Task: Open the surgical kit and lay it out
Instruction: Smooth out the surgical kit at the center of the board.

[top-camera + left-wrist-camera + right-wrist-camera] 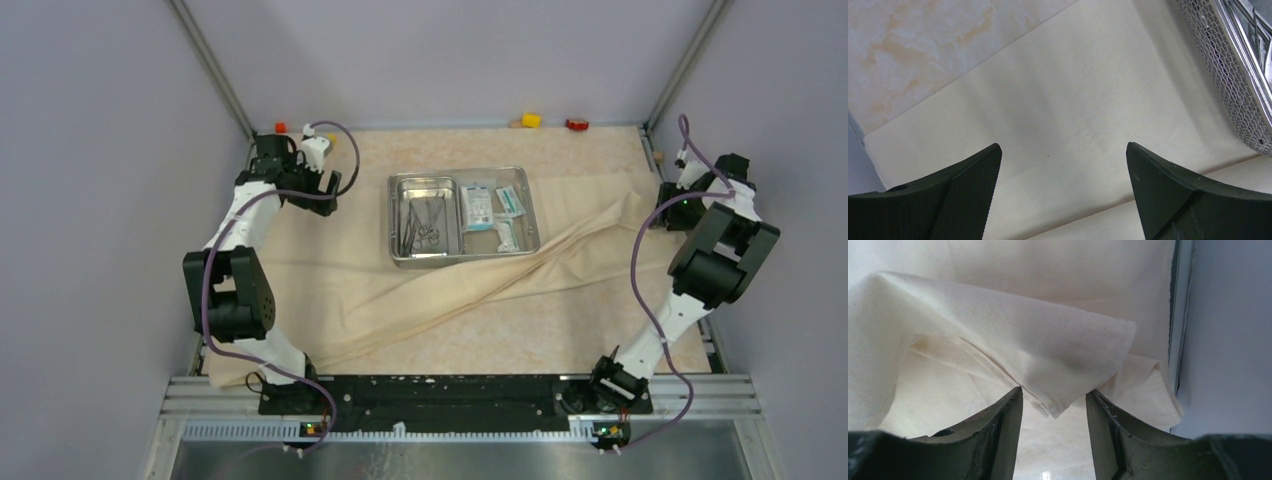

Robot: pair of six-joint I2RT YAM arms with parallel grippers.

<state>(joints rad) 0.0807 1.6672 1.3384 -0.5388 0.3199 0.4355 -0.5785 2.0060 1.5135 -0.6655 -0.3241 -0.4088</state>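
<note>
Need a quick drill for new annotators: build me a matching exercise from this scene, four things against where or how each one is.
Things
1. left claw
2. right claw
3. metal instruments
4. sealed packets

Places or states
A. in the right half of the steel tray
B. a corner of the beige cloth between its parted fingers
C. in the left half of the steel tray
D. wide open above a flat stretch of cloth

Pairs: 1-D, 2-B, 3-C, 4-A
</note>
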